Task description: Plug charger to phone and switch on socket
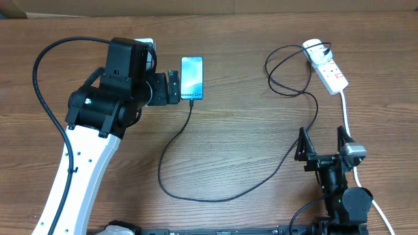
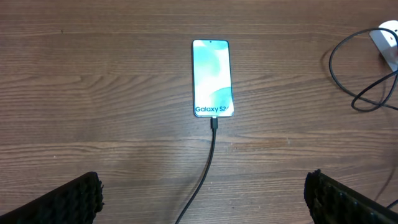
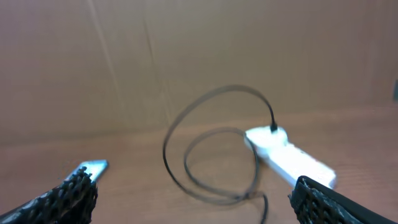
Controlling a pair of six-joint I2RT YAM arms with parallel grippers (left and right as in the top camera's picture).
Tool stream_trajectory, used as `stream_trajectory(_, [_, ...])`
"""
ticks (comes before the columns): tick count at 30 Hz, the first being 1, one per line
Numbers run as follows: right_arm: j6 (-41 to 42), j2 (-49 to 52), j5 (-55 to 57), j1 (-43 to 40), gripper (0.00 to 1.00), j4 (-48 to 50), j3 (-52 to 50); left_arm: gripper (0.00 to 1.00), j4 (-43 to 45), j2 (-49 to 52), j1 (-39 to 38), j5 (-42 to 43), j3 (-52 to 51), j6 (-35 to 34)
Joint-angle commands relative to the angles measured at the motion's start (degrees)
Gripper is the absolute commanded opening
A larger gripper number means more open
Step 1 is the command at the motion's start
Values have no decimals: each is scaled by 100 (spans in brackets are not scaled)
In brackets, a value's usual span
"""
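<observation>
Overhead and wrist views. The phone (image 1: 192, 78) lies flat, screen up, far and left of centre on the table (image 1: 248, 85). The charger (image 2: 211, 152) meets the phone's near short edge, loops across the near table and runs to the socket (image 1: 328, 67) at far right, apparently plugged into its far end. The left gripper (image 1: 173, 87), just left of the phone, has jaws spread wide and holds nothing. The right gripper (image 1: 322, 141), near right, is likewise fully parted and empty, well apart from the socket.

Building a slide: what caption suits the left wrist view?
The phone on the wooden table with the charger plugged into its near edge, framed by the open left end effector.
</observation>
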Motion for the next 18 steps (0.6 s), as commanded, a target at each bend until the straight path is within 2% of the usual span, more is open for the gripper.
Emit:
stream_trajectory(1, [-151,-63,142,-33,100,-264,-61,100,-2,-7,-15,-72,-48,-76])
stream_trajectory(11, [-448,-63,262,-33,100,-269,-61,100,-2,-7,-15,-72,-48,-74])
stream_trajectory(18, [-1016,-63,245,-33,100,-273,-61,100,-2,-7,-15,-72,-48,-74])
